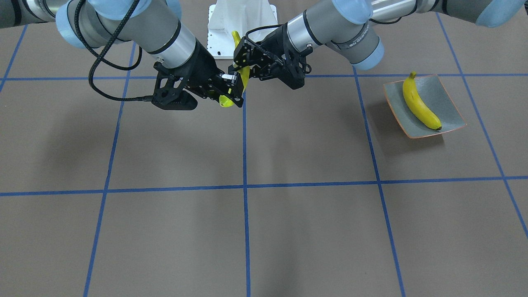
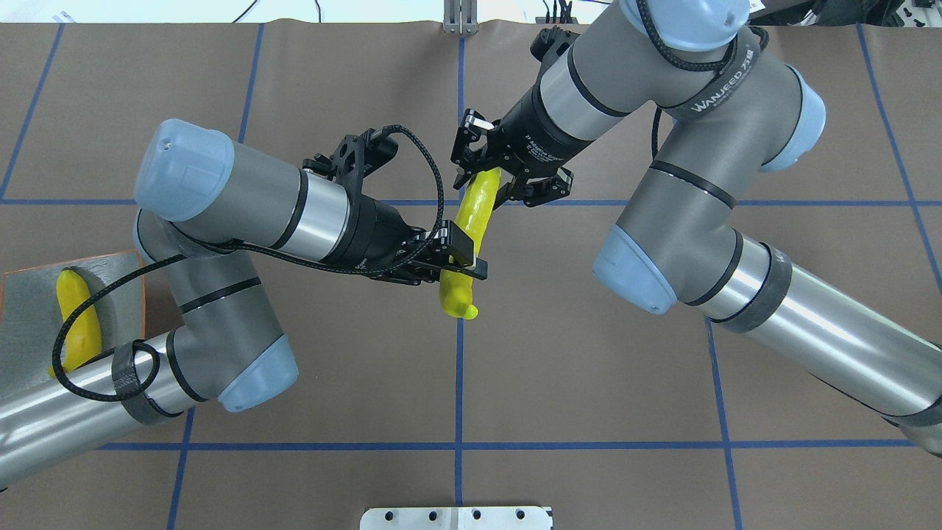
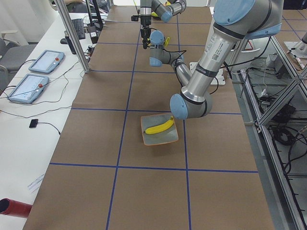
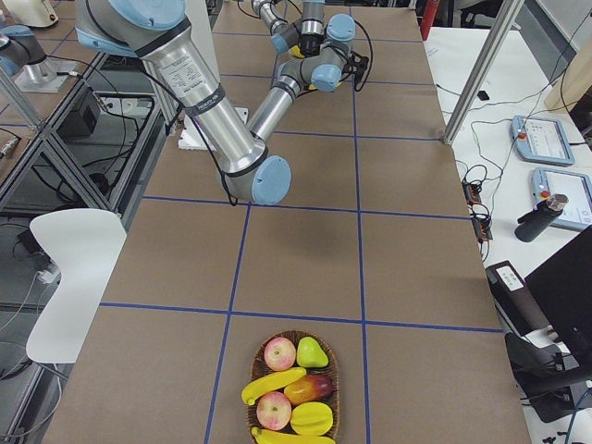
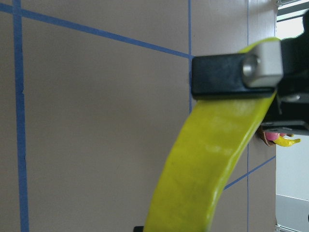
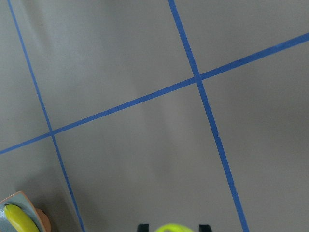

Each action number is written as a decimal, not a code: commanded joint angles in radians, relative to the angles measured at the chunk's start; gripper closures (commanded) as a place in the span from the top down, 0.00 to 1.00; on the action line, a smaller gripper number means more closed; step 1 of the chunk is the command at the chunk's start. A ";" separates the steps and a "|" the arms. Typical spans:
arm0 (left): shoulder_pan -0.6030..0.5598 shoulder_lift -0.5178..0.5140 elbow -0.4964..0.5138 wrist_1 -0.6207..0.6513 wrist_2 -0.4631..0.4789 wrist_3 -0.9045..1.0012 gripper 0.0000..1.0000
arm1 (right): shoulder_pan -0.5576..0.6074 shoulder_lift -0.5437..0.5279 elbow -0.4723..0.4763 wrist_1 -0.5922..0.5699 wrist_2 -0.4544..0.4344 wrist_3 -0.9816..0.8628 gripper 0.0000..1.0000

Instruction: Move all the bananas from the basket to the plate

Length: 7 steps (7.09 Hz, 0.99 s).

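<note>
Grips the banana aloft over worktop centre at both ends — left claw clenched at 6 o'clock, right claw opening at 12 o'clock — presumably handing over toward the plate at 9 o'clock.

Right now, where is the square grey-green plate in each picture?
Front-facing: grey-green square plate, right side.
Overhead: left edge.
Exterior left: centre.
Exterior right: not seen.
Left wrist: not seen.
Right wrist: bottom-left corner.
Landmark: the yellow banana lying on it.
</note>
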 commanded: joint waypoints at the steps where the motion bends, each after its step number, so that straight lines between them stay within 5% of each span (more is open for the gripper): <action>1: 0.000 0.004 -0.001 0.003 -0.002 -0.004 0.00 | 0.003 -0.010 0.002 0.045 0.009 0.005 1.00; 4: -0.007 0.029 -0.005 0.040 0.000 -0.048 0.00 | 0.085 -0.026 0.004 0.068 0.102 0.008 1.00; 7: -0.063 0.358 -0.178 0.034 0.062 -0.137 0.00 | 0.147 -0.101 0.004 0.070 0.103 -0.007 1.00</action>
